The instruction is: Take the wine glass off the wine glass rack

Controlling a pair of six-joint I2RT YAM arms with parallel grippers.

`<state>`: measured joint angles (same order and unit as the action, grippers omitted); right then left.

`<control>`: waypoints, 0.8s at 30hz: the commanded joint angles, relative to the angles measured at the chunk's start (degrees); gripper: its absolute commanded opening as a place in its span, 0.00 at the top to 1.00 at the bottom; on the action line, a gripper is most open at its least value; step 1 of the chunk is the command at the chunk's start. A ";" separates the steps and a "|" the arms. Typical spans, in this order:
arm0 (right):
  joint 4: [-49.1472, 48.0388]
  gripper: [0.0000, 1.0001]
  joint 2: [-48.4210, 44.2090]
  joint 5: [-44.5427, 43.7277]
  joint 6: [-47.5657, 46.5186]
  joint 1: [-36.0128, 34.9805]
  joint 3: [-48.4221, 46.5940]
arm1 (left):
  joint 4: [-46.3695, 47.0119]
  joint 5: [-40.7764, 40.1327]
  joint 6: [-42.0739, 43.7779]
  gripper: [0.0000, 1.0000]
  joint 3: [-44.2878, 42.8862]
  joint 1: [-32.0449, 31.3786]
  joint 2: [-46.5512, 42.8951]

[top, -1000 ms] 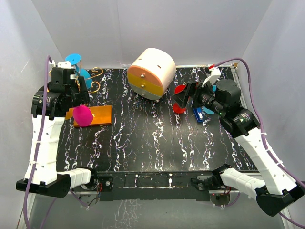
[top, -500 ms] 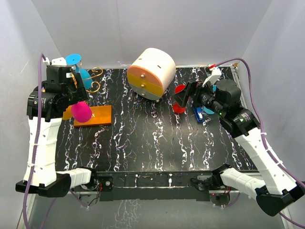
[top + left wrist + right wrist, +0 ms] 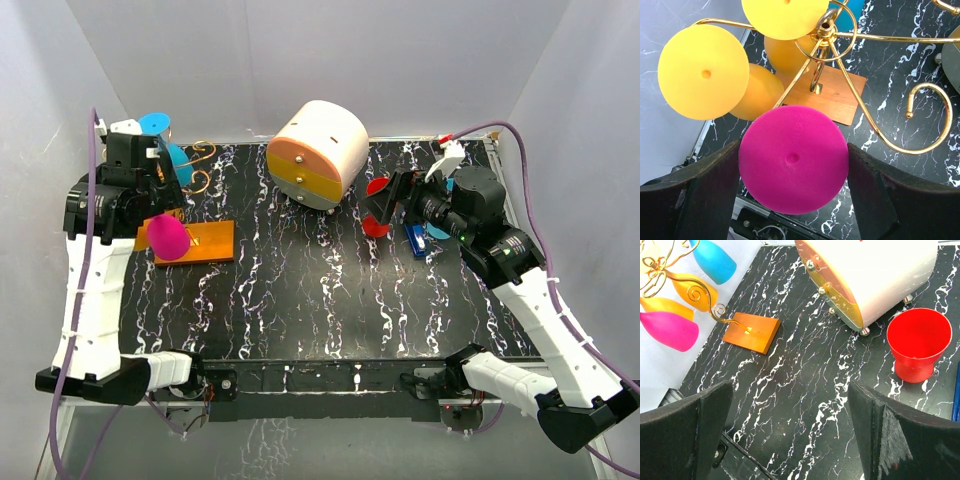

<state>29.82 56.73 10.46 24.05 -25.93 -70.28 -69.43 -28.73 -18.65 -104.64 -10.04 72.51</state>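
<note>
The wine glass rack (image 3: 826, 35) is a gold wire stand with curled arms on an orange base (image 3: 197, 243). A pink wine glass (image 3: 168, 239) hangs bowl-down at its left; its round foot (image 3: 793, 158) sits between my left fingers. My left gripper (image 3: 792, 162) is shut on that foot's rim. One wire arm runs up to the foot's upper edge; I cannot tell if they touch. Yellow glasses (image 3: 704, 73) and a blue glass (image 3: 172, 152) hang on the rack. My right gripper (image 3: 790, 435) is open and empty above the table at the right.
A white-and-orange rounded drawer box (image 3: 318, 153) stands at the back centre. A red cup (image 3: 919, 342) stands just beside my right gripper, with a blue object (image 3: 413, 240) to its right. White walls close in the table on the left, back and right.
My left gripper has shifted a little to the left with the pink glass in it. The right arm has not moved.
</note>
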 commanded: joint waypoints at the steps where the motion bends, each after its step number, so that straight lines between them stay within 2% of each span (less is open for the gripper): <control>1: -1.61 0.02 -0.22 -0.35 0.02 -0.29 -1.44 | 0.81 -3.94 -0.69 0.38 0.36 -0.04 -2.92; 6: -1.99 0.02 -0.34 -0.30 0.20 -0.35 -1.52 | 0.63 -5.66 -0.61 0.38 1.30 0.01 -4.39; 13: -1.73 0.02 0.11 0.21 0.34 -0.35 -2.04 | 2.61 -7.59 1.42 0.37 -0.82 -0.03 -0.90; 24: -1.39 0.02 -0.19 -0.09 0.53 -0.35 -2.39 | 3.04 1.57 1.36 0.38 -6.03 -0.06 2.71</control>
<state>29.89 57.08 10.48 24.18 -25.93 -70.28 -66.04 -30.11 -17.98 -107.31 -10.09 75.66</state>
